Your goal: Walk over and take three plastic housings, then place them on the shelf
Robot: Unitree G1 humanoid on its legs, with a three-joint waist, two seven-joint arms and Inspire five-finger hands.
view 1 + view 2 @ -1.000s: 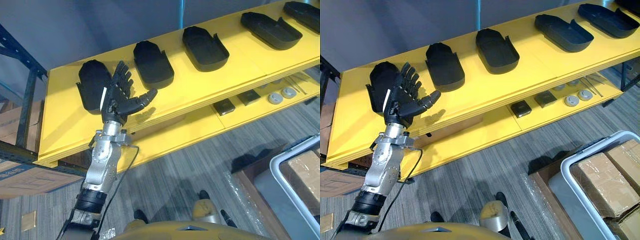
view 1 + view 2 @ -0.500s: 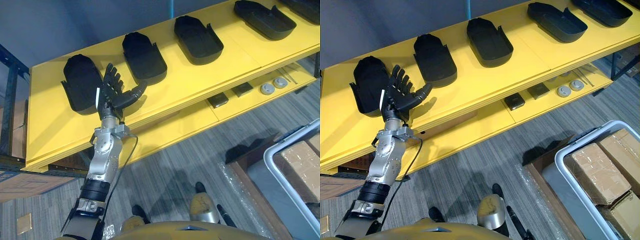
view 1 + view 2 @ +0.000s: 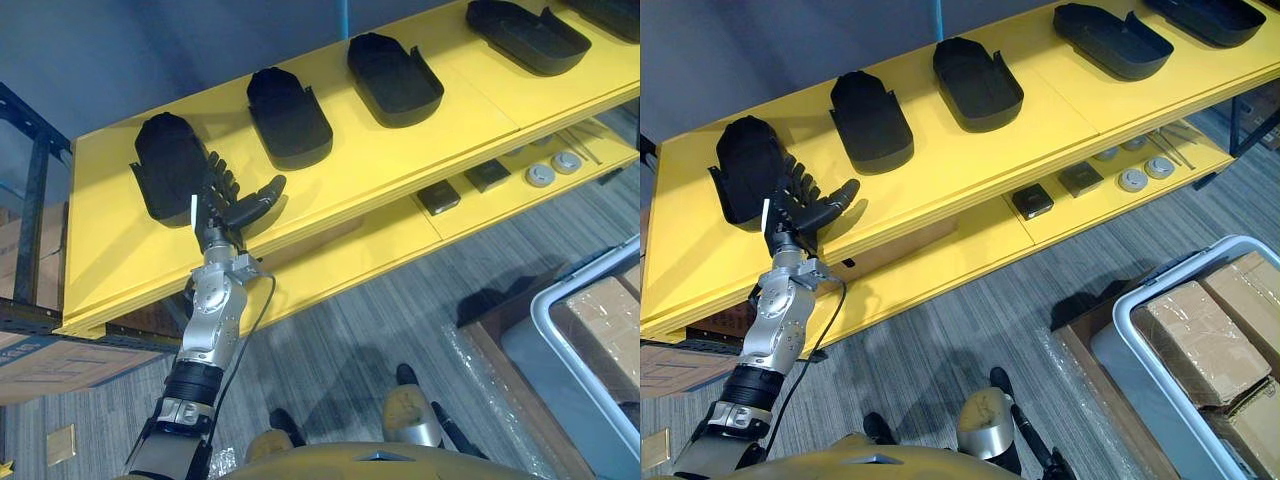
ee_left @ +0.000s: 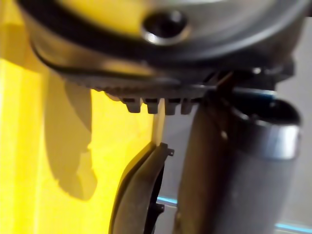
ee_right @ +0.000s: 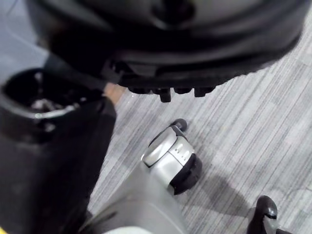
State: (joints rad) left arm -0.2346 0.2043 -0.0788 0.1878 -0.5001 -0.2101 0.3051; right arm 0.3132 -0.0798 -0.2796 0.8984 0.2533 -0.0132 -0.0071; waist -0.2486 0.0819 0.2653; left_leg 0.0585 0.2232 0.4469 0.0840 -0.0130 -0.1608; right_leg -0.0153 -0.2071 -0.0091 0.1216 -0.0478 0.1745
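Overhead, left hand (image 3: 219,208) spreads fingers (image 3: 217,174) beside the leftmost housing (image 3: 164,168).

My left hand (image 3: 225,200) hides the near corner of the leftmost housing (image 3: 160,165); contact cannot be told. Farthest housing (image 3: 1210,15) is cut by the top edge, bin (image 3: 1118,325) by the right. Small parts (image 3: 1132,180) on the lower shelf (image 3: 970,250) are too small to identify.
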